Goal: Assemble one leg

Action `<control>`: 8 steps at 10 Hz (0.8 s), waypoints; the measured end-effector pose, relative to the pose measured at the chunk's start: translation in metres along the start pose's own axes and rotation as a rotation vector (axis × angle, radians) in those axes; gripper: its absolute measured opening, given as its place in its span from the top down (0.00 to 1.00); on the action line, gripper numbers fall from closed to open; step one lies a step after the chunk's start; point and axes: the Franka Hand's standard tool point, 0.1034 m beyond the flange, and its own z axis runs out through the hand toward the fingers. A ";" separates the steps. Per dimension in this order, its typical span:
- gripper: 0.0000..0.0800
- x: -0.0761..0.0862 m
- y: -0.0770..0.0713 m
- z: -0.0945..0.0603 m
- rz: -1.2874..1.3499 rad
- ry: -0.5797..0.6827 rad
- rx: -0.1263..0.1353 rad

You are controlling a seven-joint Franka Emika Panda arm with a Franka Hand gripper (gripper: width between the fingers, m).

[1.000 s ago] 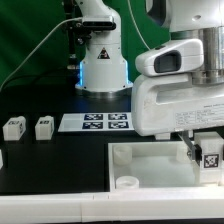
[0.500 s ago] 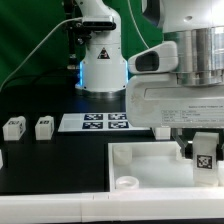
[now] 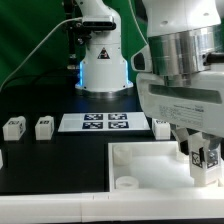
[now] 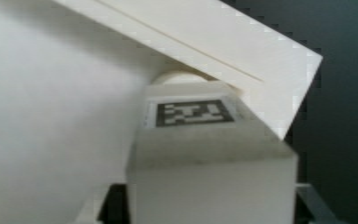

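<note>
At 4 o'clock in the exterior view we see the arm's two-finger gripper [image 3: 205,157] pinching a small white plastic block-like leg [image 3: 207,160] that bears a black-and-white square tag. The leg hangs over the corner of the large white square tray-like tabletop [image 3: 150,160] nearest the exterior view's right; we cannot tell whether it touches that piece.

From the wrist view, we make out the same leg [image 4: 202,160] running away from the camera between 2 dark fingers [image 4: 108,203], its tag facing us and its far end meeting a round socket [image 4: 197,75] near a raised edge of the tabletop [image 4: 51,110].

Toward 9 o'clock in the exterior view, 2 more white tagged pegs [image 3: 14,128] and [image 3: 44,127] stand side by side on the black table [image 3: 50,165], well apart from the gripper. A further tagged peg [image 3: 162,127] sits just beside the arm's white housing at 3 o'clock. Near the centre lies the thin flat white marker board [image 3: 95,122] with its tags. At 12 o'clock stands the white robot base [image 3: 102,55] before a green backdrop [image 3: 25,40].
</note>
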 end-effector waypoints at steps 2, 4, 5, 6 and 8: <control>0.63 -0.005 0.003 0.002 0.329 -0.022 0.017; 0.63 -0.009 0.004 0.002 0.442 -0.014 0.041; 0.57 -0.009 0.004 0.002 0.441 -0.014 0.040; 0.36 -0.010 0.004 0.003 0.438 -0.014 0.040; 0.22 -0.012 0.004 0.003 0.395 -0.012 0.038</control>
